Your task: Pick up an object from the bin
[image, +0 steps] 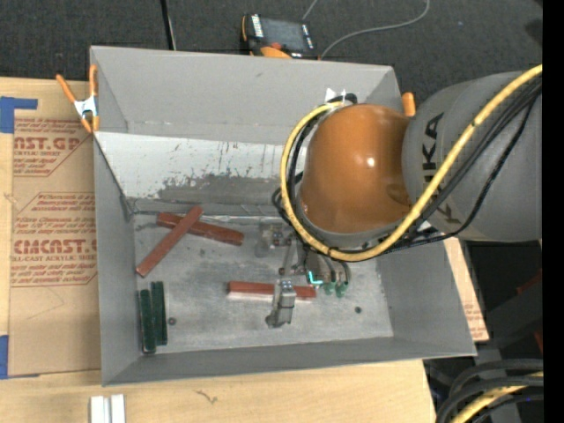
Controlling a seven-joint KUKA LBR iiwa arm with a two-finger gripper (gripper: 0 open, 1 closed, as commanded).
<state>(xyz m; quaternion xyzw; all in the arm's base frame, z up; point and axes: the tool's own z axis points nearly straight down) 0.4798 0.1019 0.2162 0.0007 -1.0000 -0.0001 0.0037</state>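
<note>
Camera view: the gripper [283,308], its width unclear, hangs over a red-brown strip [249,289]; the arm [493,174] reads KUKA.

Even, moderately bright overhead light; soft white glare on orange wrist cover [357,170]; shadow beneath it darkens bin [229,91] floor's right; far surroundings dim.

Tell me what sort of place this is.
Probably a robotics lab's bin-picking test station: a KUKA arm reaches down into a grey metal bin holding only a few loose reddish-brown sticks and dark green bars.
</note>
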